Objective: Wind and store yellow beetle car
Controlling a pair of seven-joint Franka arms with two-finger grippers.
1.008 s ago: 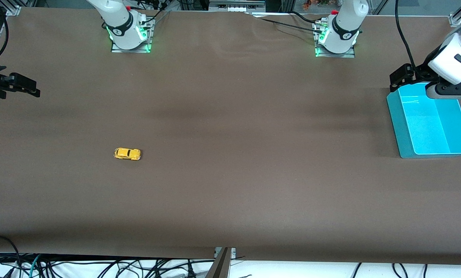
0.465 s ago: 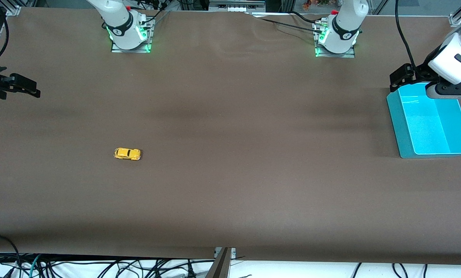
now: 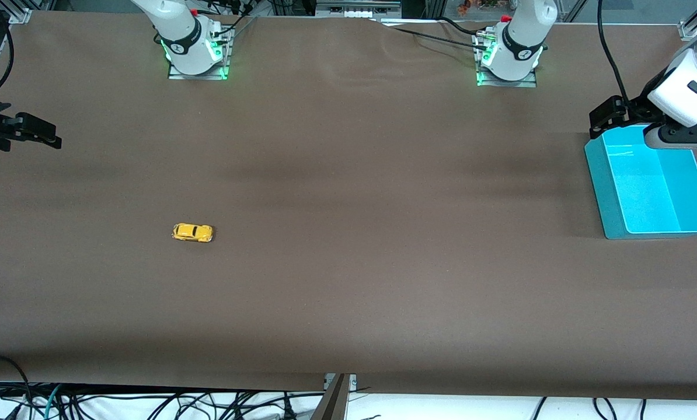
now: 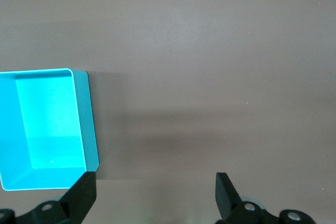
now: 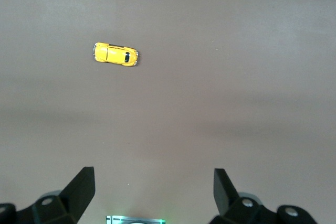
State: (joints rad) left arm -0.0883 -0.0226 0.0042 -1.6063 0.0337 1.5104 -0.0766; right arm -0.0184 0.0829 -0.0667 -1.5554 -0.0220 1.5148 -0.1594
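Observation:
The yellow beetle car [image 3: 192, 232] rests on its wheels on the brown table, toward the right arm's end; the right wrist view shows it as well [image 5: 116, 54]. My right gripper [image 3: 45, 135] hovers open and empty over the table's edge at that end, well away from the car; its fingers [image 5: 153, 178] hold nothing. A cyan bin [image 3: 602, 186] stands empty at the left arm's end. My left gripper [image 3: 604, 119] hangs open and empty over the bin's corner farthest from the front camera, with the bin's wall [image 4: 90, 124] beside one finger [image 4: 155, 184].
The two arm bases [image 3: 195, 52] [image 3: 509, 55] stand along the table edge farthest from the front camera. Cables [image 3: 150, 402] trail below the nearest edge. Broad brown tabletop [image 3: 383, 233] lies between the car and the bin.
The right gripper has hardly moved in the front view. The car, the bin and the left gripper stay where they were.

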